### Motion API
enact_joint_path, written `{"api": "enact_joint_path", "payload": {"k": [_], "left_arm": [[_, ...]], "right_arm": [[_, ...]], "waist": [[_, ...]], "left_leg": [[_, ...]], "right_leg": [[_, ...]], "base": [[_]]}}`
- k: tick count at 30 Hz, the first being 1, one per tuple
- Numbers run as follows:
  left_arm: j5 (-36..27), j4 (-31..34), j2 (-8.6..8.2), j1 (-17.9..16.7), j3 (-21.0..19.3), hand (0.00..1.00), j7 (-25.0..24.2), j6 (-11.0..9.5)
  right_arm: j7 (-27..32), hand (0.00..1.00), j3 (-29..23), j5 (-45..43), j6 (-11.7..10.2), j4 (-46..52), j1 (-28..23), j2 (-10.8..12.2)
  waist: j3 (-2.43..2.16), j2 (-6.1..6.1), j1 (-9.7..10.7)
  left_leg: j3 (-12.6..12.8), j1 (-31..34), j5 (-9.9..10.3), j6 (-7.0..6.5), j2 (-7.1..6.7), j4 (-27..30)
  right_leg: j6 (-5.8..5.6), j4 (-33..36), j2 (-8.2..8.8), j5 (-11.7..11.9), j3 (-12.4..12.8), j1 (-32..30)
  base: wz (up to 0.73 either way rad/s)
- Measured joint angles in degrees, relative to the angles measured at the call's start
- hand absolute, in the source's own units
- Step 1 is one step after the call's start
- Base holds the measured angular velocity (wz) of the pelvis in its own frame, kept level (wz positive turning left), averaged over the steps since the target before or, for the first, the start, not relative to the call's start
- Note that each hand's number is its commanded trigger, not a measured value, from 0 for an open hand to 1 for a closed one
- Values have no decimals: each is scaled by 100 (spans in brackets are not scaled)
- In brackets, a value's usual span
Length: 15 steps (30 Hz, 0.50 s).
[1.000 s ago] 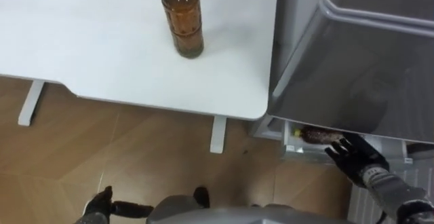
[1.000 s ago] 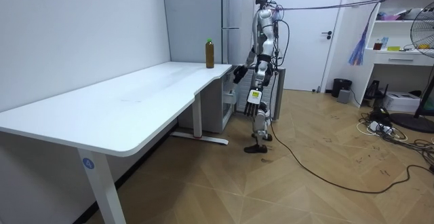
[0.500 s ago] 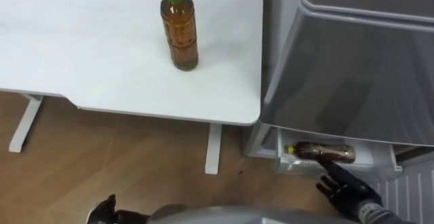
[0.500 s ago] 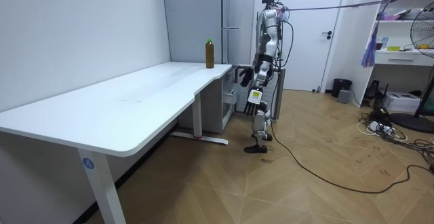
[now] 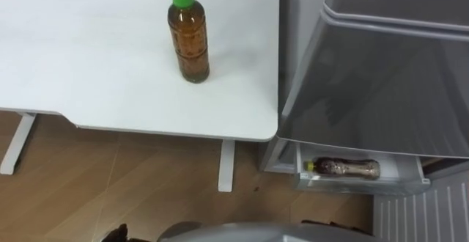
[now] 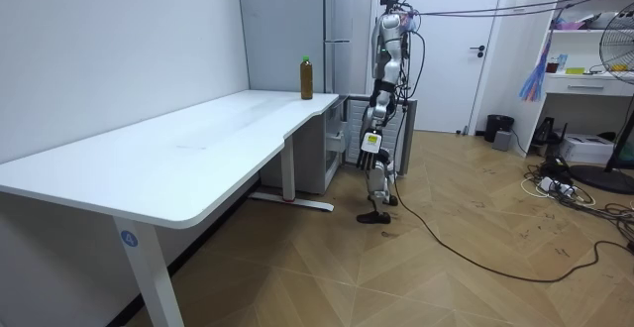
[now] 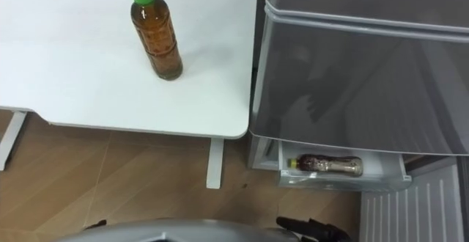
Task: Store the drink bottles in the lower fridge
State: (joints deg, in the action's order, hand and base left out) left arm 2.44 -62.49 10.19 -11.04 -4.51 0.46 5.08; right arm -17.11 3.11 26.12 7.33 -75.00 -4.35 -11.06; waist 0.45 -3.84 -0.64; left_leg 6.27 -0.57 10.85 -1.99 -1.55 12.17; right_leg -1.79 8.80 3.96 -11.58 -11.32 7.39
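Note:
A brown tea bottle with a green cap point(image 5: 188, 35) stands upright on the white table point(image 5: 88, 88), near its right end by the fridge. A second dark drink bottle point(image 5: 344, 169) lies on its side in the open lower fridge drawer point(image 5: 359, 182). Nothing touches either bottle. My left hand point(image 5: 116, 235) peeks in at the bottom edge, low beside my body. A dark part of my right hand point(image 7: 314, 230) shows at the bottom edge, below the drawer and apart from it. In the room view I stand upright at the fridge point(image 6: 347, 30), beside the table's end.
The grey fridge door point(image 5: 381, 73) hangs over the drawer at the right. The table's rounded corner point(image 5: 267, 128) and white leg point(image 5: 226, 165) stand just left of the fridge. Wooden floor lies below.
My right hand has drawn back from the drawer, where it touched the lying bottle, down to the picture's bottom edge. In the room view I have straightened up. The camera has shifted.

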Motion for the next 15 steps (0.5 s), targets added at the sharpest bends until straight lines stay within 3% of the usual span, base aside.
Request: {"api": "enact_joint_path", "payload": {"k": [10, 15], "left_arm": [[103, -25, -57, 30, 29, 0, 274, 23], [395, -56, -58, 56, 35, 0, 171, 205]], "right_arm": [[353, 0, 13, -248, 22, 148, 32, 115], [413, 0, 11, -516, -58, 150, 75, 110]], "waist": [[-19, 54, -18], [-16, 119, 28]], "left_leg": [[165, -39, 49, 7, 51, -44], [288, -99, 91, 21, 94, -37]], "right_leg": [[5, -2, -22, 14, 61, -3], [6, -6, -54, 34, 194, -3]], "base": [[-7], [-16]]}}
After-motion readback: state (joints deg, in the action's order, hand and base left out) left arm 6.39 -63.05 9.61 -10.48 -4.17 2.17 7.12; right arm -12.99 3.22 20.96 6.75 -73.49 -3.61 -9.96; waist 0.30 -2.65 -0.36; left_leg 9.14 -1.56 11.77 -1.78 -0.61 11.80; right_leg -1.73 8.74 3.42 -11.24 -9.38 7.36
